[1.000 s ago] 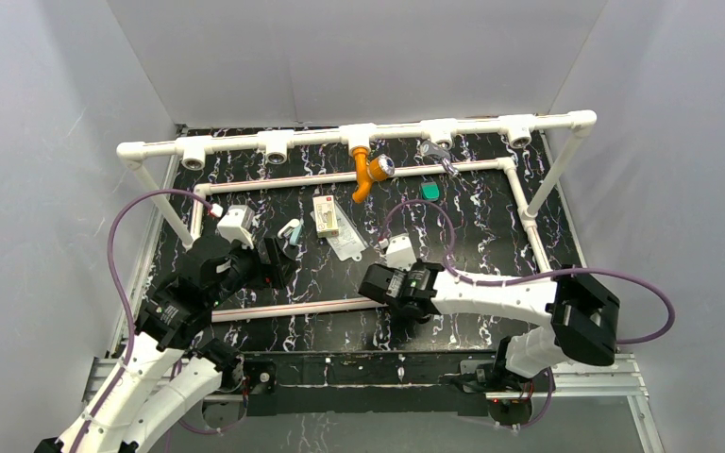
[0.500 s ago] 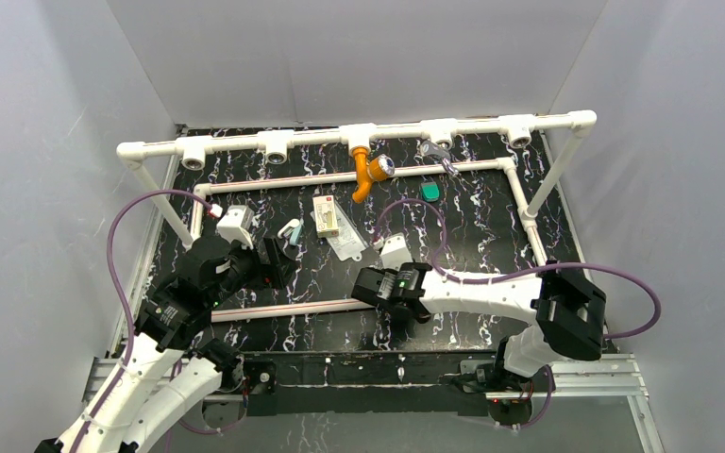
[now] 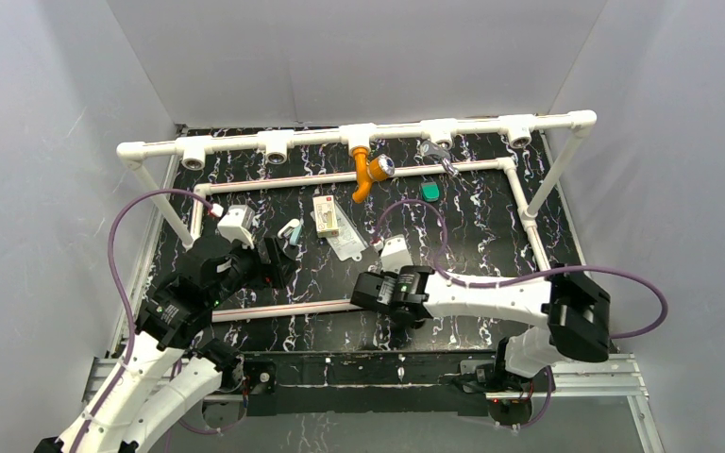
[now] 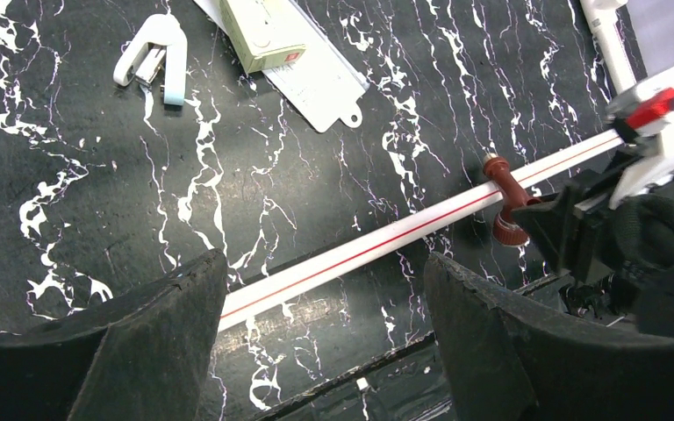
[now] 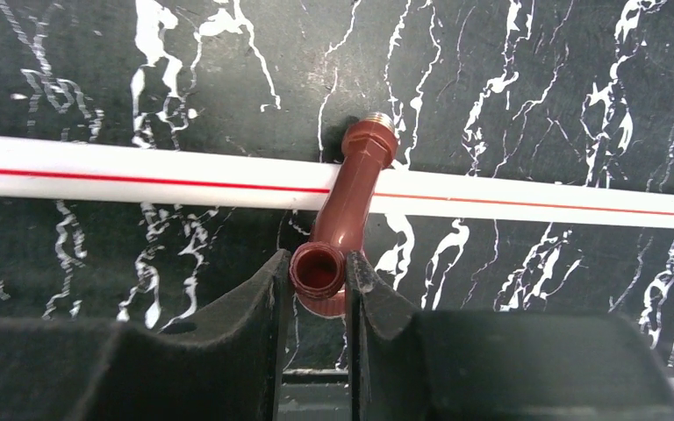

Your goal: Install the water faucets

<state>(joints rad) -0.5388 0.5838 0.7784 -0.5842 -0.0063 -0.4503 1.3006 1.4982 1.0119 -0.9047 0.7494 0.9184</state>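
The dark reddish-brown faucet [image 5: 344, 215] lies across the near white pipe [image 5: 140, 175], its threaded end pointing away. My right gripper [image 5: 319, 274] is shut on its round spout mouth. The faucet also shows in the left wrist view [image 4: 503, 195], partly hidden by the right gripper. Its knob is hidden. The orange faucet [image 3: 368, 174] with its silver knob hangs from the middle tee of the back pipe rail [image 3: 274, 140]. My left gripper [image 4: 325, 294] is open and empty above the table near the same pipe, left of the brown faucet. In the top view the left gripper [image 3: 278, 260] and right gripper [image 3: 368, 291] sit at the near pipe.
A cream box [image 3: 325, 215] on a white card [image 3: 349, 243], a white clip [image 3: 290, 229] and a small green block [image 3: 429, 191] lie inside the pipe frame; a silvery faucet hangs from a tee of the back rail. Empty tee fittings [image 3: 442, 133] face forward on the back rail.
My right gripper has shifted slightly left along the near pipe. The left arm has not moved.
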